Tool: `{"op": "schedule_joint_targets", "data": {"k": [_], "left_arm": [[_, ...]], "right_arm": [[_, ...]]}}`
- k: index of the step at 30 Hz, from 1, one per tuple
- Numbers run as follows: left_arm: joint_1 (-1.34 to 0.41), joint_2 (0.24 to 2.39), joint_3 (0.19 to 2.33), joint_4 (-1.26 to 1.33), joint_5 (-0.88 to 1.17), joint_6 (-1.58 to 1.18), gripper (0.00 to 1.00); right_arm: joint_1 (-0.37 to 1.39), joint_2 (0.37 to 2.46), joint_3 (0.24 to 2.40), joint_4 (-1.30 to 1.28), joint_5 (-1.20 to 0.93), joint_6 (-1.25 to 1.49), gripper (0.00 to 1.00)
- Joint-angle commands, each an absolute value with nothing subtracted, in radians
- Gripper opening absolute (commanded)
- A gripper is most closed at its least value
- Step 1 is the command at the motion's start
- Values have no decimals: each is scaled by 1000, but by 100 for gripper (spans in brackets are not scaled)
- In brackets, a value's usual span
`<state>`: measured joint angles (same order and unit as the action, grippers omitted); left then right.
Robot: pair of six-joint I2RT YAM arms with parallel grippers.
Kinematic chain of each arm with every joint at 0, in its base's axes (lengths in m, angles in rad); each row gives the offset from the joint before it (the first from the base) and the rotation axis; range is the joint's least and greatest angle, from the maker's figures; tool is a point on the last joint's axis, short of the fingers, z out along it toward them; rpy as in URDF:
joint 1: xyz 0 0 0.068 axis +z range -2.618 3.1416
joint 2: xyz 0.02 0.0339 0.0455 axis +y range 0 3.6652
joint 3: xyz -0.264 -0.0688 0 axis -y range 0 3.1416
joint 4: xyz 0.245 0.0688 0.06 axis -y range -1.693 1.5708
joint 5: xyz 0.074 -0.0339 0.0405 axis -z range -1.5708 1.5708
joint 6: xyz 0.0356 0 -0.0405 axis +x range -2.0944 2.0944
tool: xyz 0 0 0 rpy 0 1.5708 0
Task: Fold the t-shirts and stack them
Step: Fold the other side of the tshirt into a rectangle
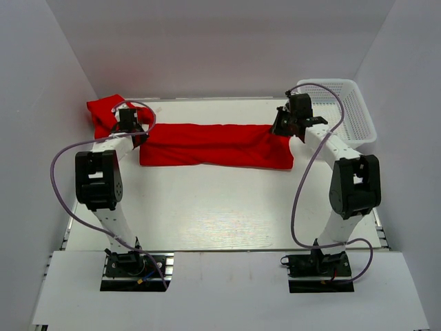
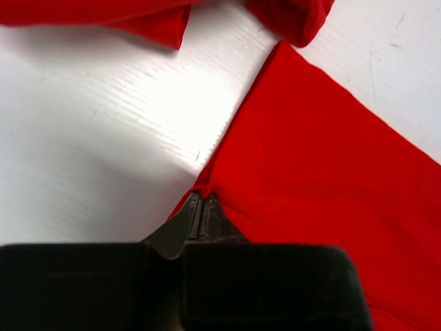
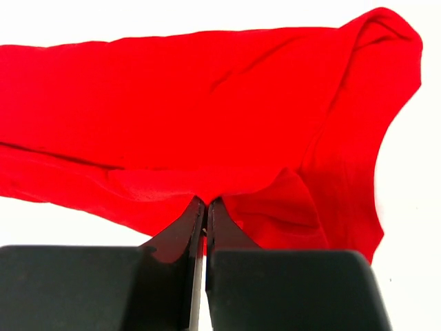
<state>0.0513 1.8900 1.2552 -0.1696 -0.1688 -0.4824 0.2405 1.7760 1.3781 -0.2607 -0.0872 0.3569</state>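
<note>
Across the far half of the table (image 1: 220,207), one shirt (image 1: 217,145) lies as a long red band running left to right, with a gripper at each end. The left gripper (image 2: 203,196) is pinched tight on the band's left edge. In its wrist view a small pucker of cloth rises right at the fingertips, and the hem runs from there diagonally up to a corner. The right gripper (image 3: 205,201) is likewise clamped on red cloth at the right end (its jaws show only a hairline gap), with folds and a rounded lobe of fabric spreading beyond it.

The band's near edge is fairly straight, sagging slightly toward the right. Its far edge lies close to the back of the table. A second shirt (image 1: 103,114) sits bunched in the far left corner, just beside the band's left corner, and the left wrist view shows a wedge of white table between them. A white mesh basket (image 1: 358,117) stands at the far right, just behind the right gripper.

Between the band's near edge and the arm bases lies a broad white stretch of table, bounded by plain walls on either side.
</note>
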Motion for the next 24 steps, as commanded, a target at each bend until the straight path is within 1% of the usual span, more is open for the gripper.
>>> {"op": "schedule_joint_targets", "data": {"k": [1, 11, 13, 14, 15, 16, 17, 18, 19, 20, 21, 23, 24], "left_arm": [[58, 1908, 1296, -141, -173, -468, 0], [58, 2008, 1347, -121, -132, -468, 0], [58, 2022, 1374, -121, -120, -468, 5], [58, 2034, 1384, -121, -120, -468, 9], [58, 2034, 1384, -132, -120, -468, 19], [58, 2034, 1396, -132, -120, -468, 24], [58, 2034, 1396, -120, -120, -459, 28], [58, 2034, 1396, -120, -120, -448, 37], [58, 2020, 1396, -120, -111, -448, 41], [58, 2005, 1396, -120, -110, -433, 46], [58, 2005, 1396, -120, -110, -419, 59], [58, 1977, 1410, -141, -101, -397, 66], [58, 1944, 1410, -141, -101, -381, 70]], "right_arm": [[226, 1810, 1443, -245, -120, 336, 0], [210, 1946, 1512, -239, -161, 324, 0], [203, 1969, 1526, -236, -163, 318, 0], [202, 1977, 1535, -241, -164, 310, 8], [199, 1985, 1542, -247, -167, 305, 20], [199, 1997, 1554, -261, -166, 301, 32], [196, 2005, 1572, -265, -176, 289, 52], [195, 2008, 1578, -273, -182, 284, 57], [193, 2003, 1592, -276, -199, 275, 61], [192, 1996, 1598, -281, -204, 265, 69], [192, 1981, 1604, -288, -204, 253, 73], [195, 1945, 1605, -299, -207, 238, 80], [198, 1934, 1603, -313, -203, 229, 80]]}}
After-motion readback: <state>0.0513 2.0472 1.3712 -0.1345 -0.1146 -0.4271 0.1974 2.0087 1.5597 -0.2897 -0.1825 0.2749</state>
